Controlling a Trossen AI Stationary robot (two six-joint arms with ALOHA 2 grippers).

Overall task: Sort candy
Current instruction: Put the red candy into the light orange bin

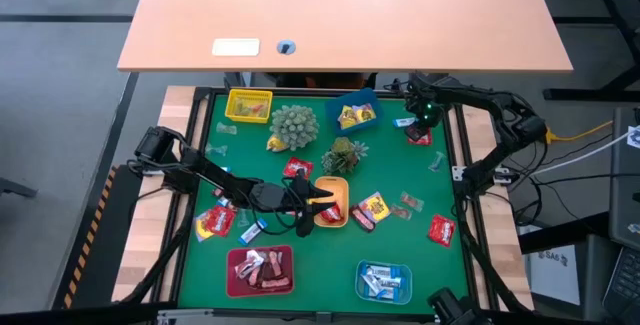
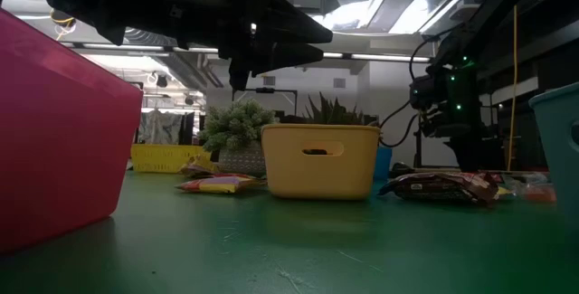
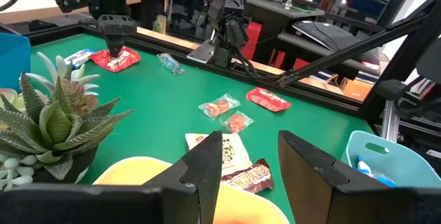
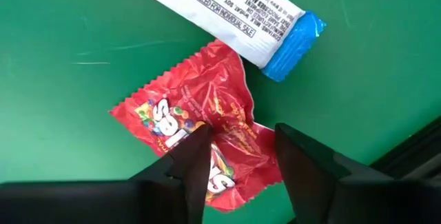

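My right gripper (image 4: 240,145) points down at the table's far right, open, its fingertips on either side of the middle of a red candy packet (image 4: 200,120) that lies flat on the green mat. It also shows from above (image 1: 420,130). A blue-white bar (image 4: 220,10) lies just beyond the packet. My left gripper (image 3: 251,158) hovers open and nearly level over the yellow-orange tray (image 1: 340,217) in the middle of the table, with nothing between its fingers. Loose candy (image 3: 227,107) lies on the mat beyond it. My right gripper comes at the red packet from above, one fingertip (image 4: 196,148) on each side of its crumpled middle (image 4: 234,131). I cannot tell whether the fingertips touch the wrapper. The packet lies flat on the mat.
Around the mat stand a yellow tray (image 1: 248,105), a blue tray (image 1: 352,113), a maroon tray (image 1: 260,270) and a light blue tray (image 1: 384,280), each with candy. Two spiky plants (image 1: 293,125) (image 1: 345,155) stand far of centre. Loose packets (image 1: 213,222) (image 1: 441,230) lie about.
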